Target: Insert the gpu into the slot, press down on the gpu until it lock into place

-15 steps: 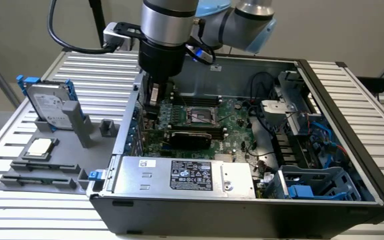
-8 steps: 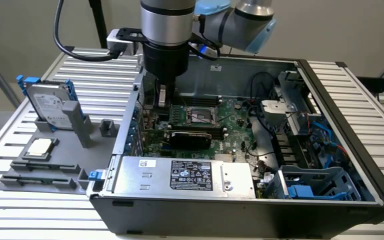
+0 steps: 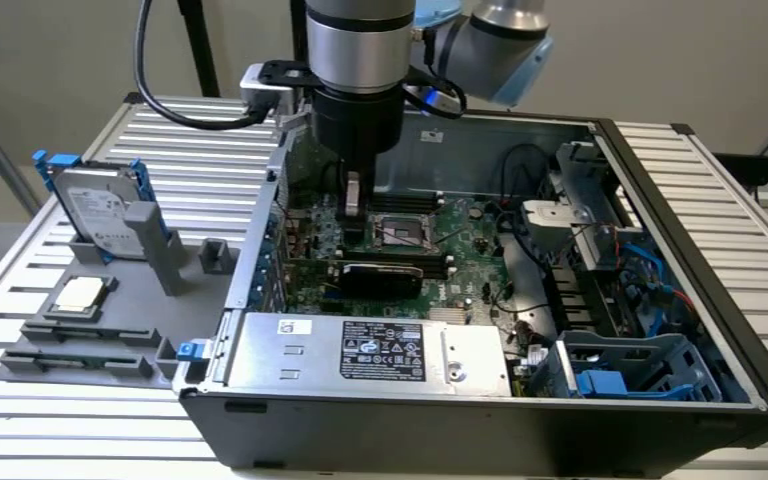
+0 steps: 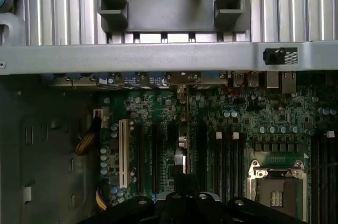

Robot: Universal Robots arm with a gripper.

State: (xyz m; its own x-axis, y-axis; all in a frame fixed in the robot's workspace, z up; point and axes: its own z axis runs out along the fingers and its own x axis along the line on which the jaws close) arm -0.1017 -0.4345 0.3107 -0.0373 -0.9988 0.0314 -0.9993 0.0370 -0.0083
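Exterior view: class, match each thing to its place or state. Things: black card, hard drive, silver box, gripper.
Things:
1. black card
2. hard drive
3. silver box
4. gripper

Places or states:
A. stands in the grey holder outside the case
B. lies along the case's near wall and bears a black label
C. sits on the green board inside the case
D. shut, reaching down into the case

Pairs: 1-C, 2-A, 3-B, 4-D
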